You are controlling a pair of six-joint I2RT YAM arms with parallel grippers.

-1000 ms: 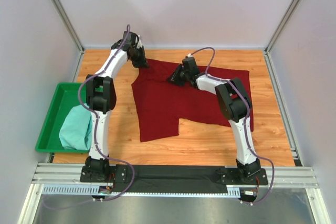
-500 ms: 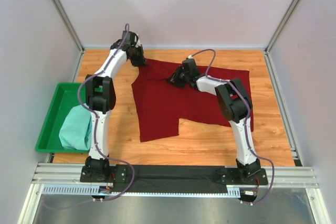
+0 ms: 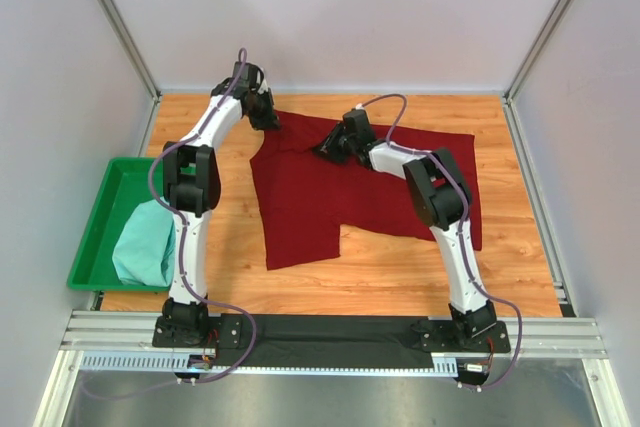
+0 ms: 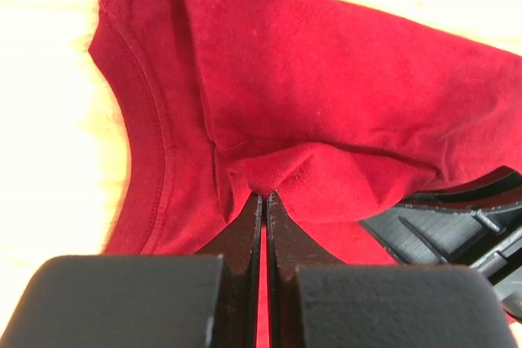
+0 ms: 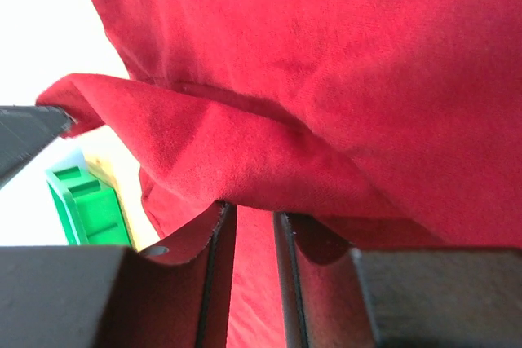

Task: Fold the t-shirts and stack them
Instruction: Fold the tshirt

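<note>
The maroon t-shirt (image 3: 360,197) lies spread on the wooden table, with its collar end at the far left. My left gripper (image 3: 268,117) is shut on a bunched fold beside the collar (image 4: 263,195). My right gripper (image 3: 325,147) sits low at the shirt's far edge, a hand's width to the right. Its jaws stand a narrow gap apart, and a raised fold of maroon cloth (image 5: 245,152) lies over the tips (image 5: 253,209). The left wrist view shows the cloth beside that gripper's black body (image 4: 440,226). The mint t-shirt (image 3: 145,242) lies crumpled in the tray.
A bright green plastic tray (image 3: 105,197) stands at the table's left edge, its corner showing in the right wrist view (image 5: 90,201). Grey walls with metal posts close in the table on three sides. Bare wood shows in front of the shirt.
My right gripper has shifted slightly left along the shirt's far edge, its jaws widening then narrowing a little. The left gripper has kept its hold and its place.
</note>
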